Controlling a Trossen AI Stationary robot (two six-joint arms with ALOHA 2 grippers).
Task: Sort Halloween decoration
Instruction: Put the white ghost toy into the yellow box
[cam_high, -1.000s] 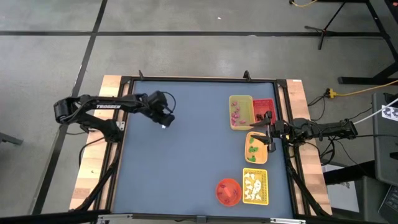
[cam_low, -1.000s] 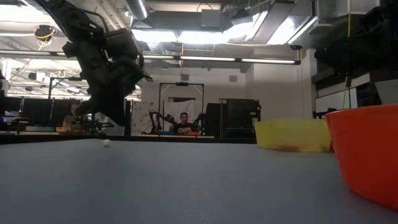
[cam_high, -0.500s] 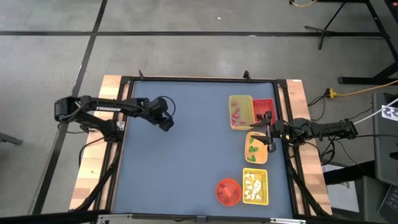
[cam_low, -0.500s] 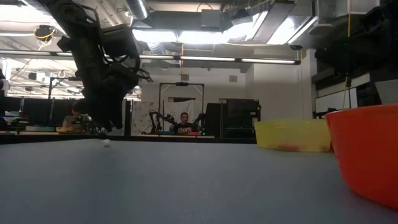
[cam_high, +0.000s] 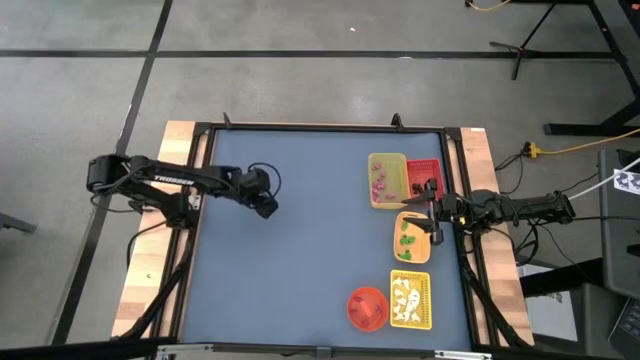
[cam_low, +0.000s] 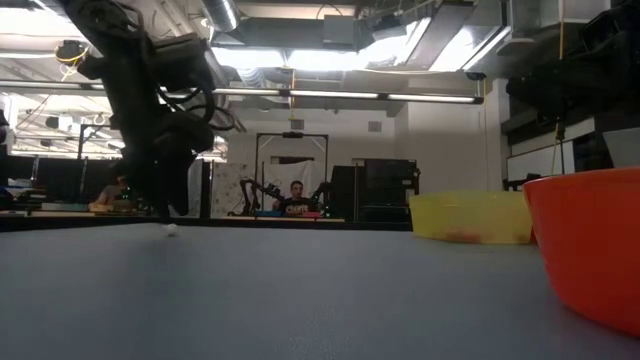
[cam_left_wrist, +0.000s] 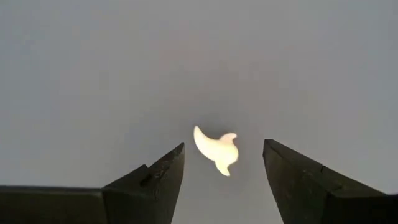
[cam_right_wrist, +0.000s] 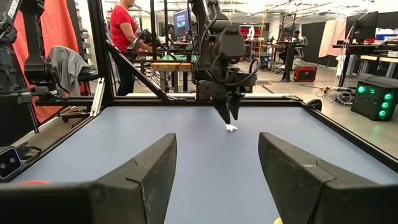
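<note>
Left fingers (cam_left_wrist: 158, 177) spread astride white ghost (cam_left_wrist: 217, 149) on table (cam_left_wrist: 93, 74)

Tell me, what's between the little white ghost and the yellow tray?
Nothing: the high view shows bare table between the white ghost and the yellow tray.

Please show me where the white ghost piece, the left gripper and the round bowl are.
ghost (cam_left_wrist: 217, 149), left wrist view, middle of its white body
left gripper (cam_left_wrist: 224, 171), left wrist view, midway between its open fingertips
bowl (cam_high: 367, 308), high view, its red-orange inside
</note>
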